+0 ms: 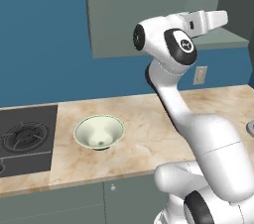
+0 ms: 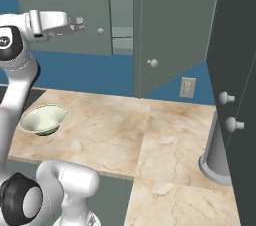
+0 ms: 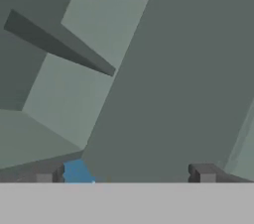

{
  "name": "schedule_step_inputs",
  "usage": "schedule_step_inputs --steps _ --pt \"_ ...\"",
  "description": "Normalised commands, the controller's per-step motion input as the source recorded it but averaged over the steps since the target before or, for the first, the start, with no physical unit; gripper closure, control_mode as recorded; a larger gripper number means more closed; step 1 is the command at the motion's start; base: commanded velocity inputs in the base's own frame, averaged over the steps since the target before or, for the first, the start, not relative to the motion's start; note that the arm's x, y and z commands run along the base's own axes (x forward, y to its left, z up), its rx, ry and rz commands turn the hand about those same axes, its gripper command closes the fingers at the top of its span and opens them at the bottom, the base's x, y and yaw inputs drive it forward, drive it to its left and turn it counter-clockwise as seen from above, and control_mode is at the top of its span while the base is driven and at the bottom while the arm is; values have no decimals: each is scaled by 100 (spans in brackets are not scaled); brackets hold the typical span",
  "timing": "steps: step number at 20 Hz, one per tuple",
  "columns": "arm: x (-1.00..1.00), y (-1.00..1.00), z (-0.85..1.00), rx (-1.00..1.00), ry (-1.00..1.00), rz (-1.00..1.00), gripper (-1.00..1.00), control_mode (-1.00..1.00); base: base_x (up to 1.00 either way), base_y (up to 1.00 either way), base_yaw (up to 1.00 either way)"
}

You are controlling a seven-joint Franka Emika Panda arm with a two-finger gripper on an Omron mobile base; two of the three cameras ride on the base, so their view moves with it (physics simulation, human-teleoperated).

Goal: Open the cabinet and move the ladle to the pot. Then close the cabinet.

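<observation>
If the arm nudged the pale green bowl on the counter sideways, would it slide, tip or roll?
The bowl flares wide from what looks like a small base, so a push at the rim would probably rock or tip it. A low push would more likely slide it across the smooth marble-look counter. It sits upright and looks empty, so probably light.

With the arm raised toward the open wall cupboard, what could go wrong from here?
1. The open claw sits close to the grey-green wall cabinet, where one door stands swung out; a careless reach could knock the door or a shelf.
2. No ladle or pot is visible, so reaching in blind may miss.
3. The pale green-white bowl lies below on the marble counter; a dropped utensil could land there.
</observation>
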Motion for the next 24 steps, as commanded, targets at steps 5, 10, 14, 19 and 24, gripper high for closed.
schedule_step_inputs --steps 5,10,14,19,24 --pt "-2 33 0 3 0 41 -100 -100 0 0 0" --pt "0 9 0 7 5 28 -100 -100 0 0 0" --pt "0 0 0 15 21 17 -100 -100 0 0 0" --pt "0 0 0 7 24 13 -100 -100 0 0 0" --pt "7 0 -3 2 13 12 -100 -100 0 0 0"
